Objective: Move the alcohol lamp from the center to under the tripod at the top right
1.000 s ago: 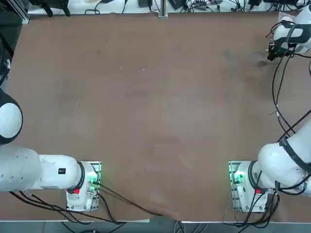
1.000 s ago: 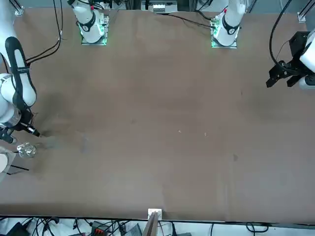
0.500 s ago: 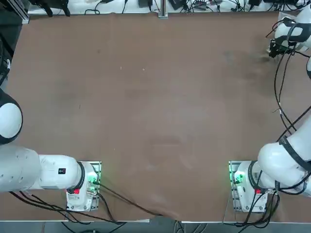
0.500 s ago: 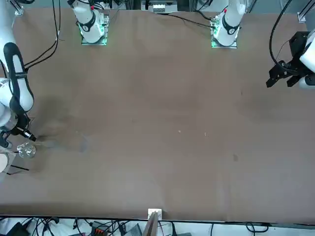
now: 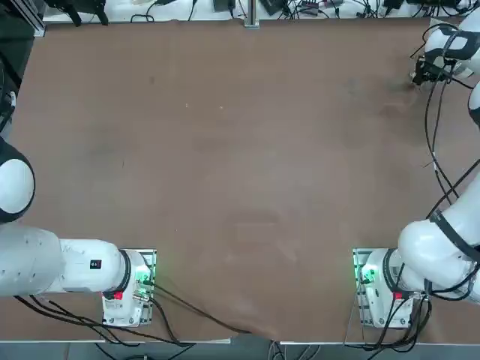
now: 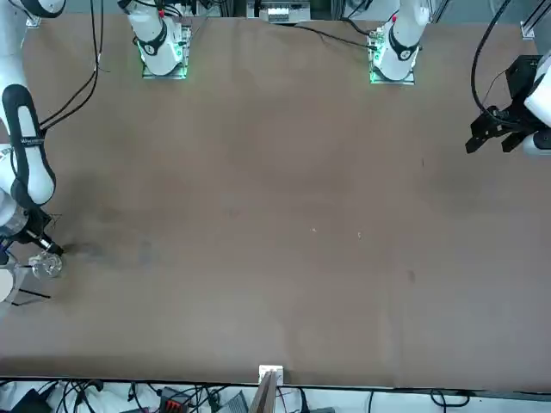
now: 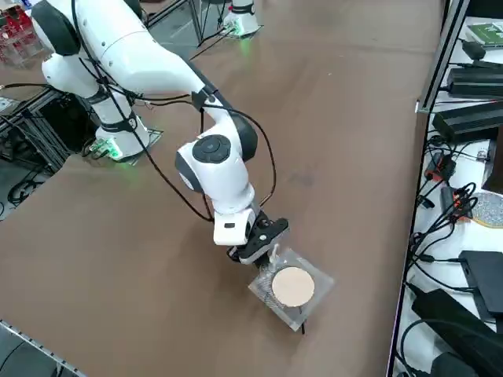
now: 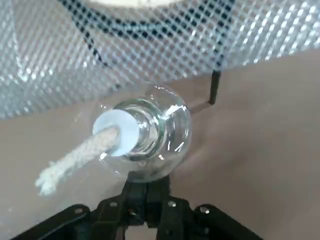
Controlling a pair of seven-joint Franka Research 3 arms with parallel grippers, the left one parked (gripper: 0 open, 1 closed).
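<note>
Brought right gripper (image 8: 148, 181), fully closed and empty, down against alcohol lamp (image 8: 172, 127); probably began nudging under gauze-topped tripod (image 7: 314, 276).

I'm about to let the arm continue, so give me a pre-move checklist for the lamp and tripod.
- Right gripper shut: ok
- Fingers at the alcohol lamp: ok, right by the glass
- Lamp standing beside the tripod, near its mesh: ok
- Lamp fully under the tripod's disc: not ok, its wick end is outside
- Tripod standing on its legs: ok
- Glass touching a tripod leg: cannot tell
</note>
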